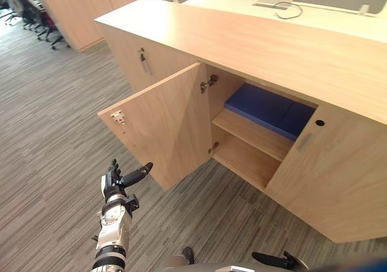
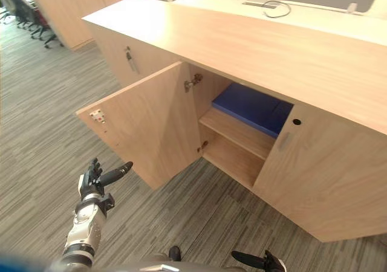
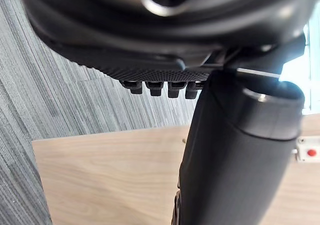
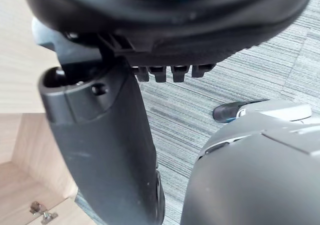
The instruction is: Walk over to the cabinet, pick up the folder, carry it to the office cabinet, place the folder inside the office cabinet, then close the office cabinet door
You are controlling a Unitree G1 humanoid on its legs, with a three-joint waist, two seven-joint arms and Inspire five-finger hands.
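Long light-wood office cabinet (image 1: pixel 254 48): left-side door (image 1: pixel 169 127) swung wide open. Flat blue rectangular folder (image 1: pixel 269 110) lies inside on the upper shelf (image 1: pixel 251 134). Left hand (image 1: pixel 115 187) raised just beside the open door's free edge, fingers straight, empty. Right hand (image 1: pixel 275 260) low, fingers relaxed, empty

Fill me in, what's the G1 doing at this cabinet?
The blue folder lies on the upper shelf inside the office cabinet, whose left door stands wide open. The left robot hand is raised with straight fingers near the door's outer edge, not touching it. The right robot hand hangs low, holding nothing. The folder looks placed, and closing the door is not yet done.
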